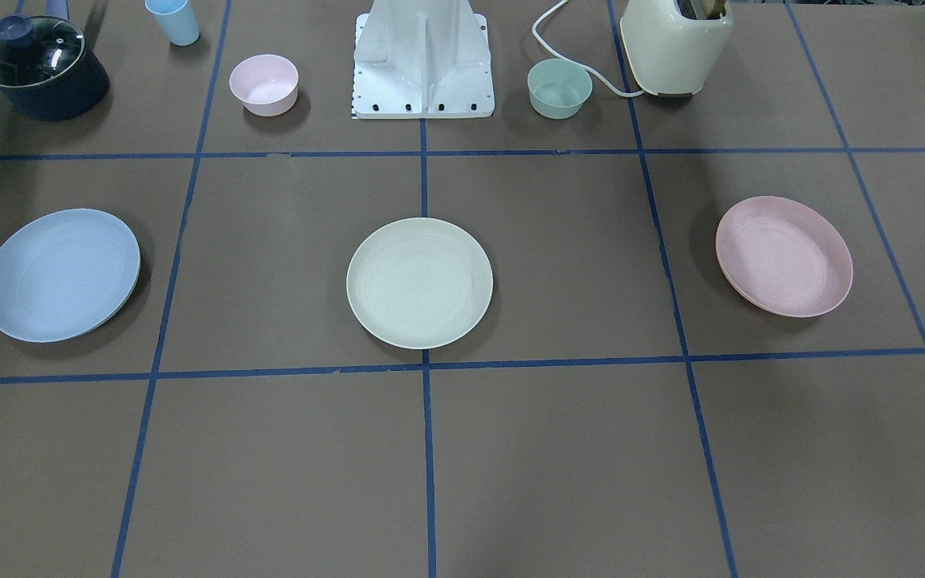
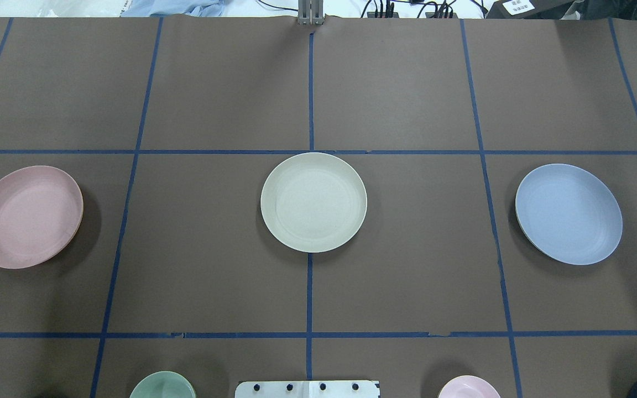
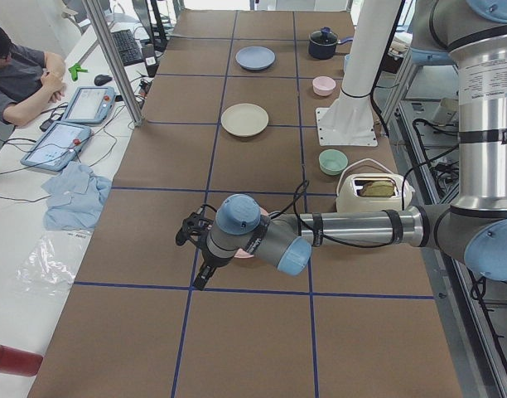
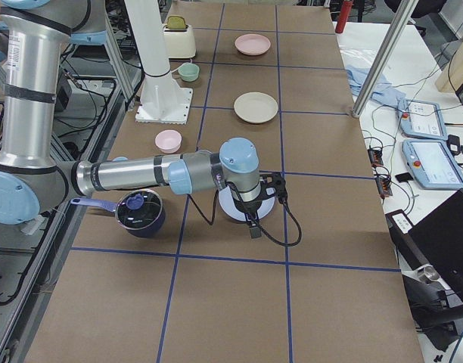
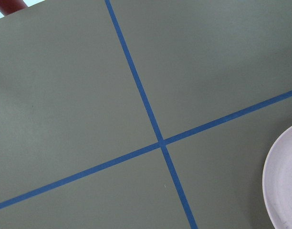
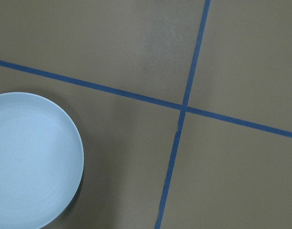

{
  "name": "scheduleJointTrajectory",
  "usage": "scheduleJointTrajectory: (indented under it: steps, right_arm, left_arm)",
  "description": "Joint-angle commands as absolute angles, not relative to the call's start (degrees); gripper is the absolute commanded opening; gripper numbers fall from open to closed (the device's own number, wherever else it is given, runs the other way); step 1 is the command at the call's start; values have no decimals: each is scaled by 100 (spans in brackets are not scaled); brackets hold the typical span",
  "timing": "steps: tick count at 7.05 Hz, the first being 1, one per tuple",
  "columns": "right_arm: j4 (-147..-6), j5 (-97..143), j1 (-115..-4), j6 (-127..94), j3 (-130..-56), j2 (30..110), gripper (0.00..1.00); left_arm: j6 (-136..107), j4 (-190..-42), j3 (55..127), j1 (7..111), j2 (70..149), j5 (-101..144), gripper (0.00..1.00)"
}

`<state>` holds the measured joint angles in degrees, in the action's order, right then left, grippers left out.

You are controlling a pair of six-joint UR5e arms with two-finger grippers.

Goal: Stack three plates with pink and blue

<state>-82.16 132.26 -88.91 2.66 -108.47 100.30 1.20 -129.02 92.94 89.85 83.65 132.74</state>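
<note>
In the front-facing view, lying flat and rim-up on the worktop (image 1: 559, 449), in one row and well apart: cream plate (image 1: 419, 282) in the middle, pink plate (image 1: 784, 256) toward the robot's left, light blue plate (image 1: 61, 274) toward its right. From overhead, all three round, so no long axis or heading to tell, the cream plate astride a blue tape line (image 2: 309, 88). From the table's ends, left gripper (image 3: 200, 278) hanging by the pink plate, right gripper (image 4: 254, 227) above the light blue plate; the left wide open, the right open but cannot tell how far, and both holding nothing.
</note>
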Motion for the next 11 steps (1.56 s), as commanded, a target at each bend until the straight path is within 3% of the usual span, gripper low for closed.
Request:
scheduleJointTrajectory:
  steps: [1,4,6,9,11]
  right_arm:
    - [-7630,13254,-8886,255,-10566,10020,100]
    - [-7603,13333,-8886,255,-10599,9915,100]
    - [-7567,13517,-8868,237,-10556,9949,100]
    - [-7567,13509,-8868,220,-10556,9993,100]
    - [-7567,13509,-8868,220,-10556,10011,100]
  left_arm:
    - [79,-13769,9220,8965,8795,13236,100]
    - [70,-14645,8774,8860,8992,13271,100]
    - [-496,-15046,8369,7872,8851,13333,100]
    - [-2560,-16808,8253,6938,7939,12738,100]
    - [-3293,-17067,8096,6278,7901,12080,100]
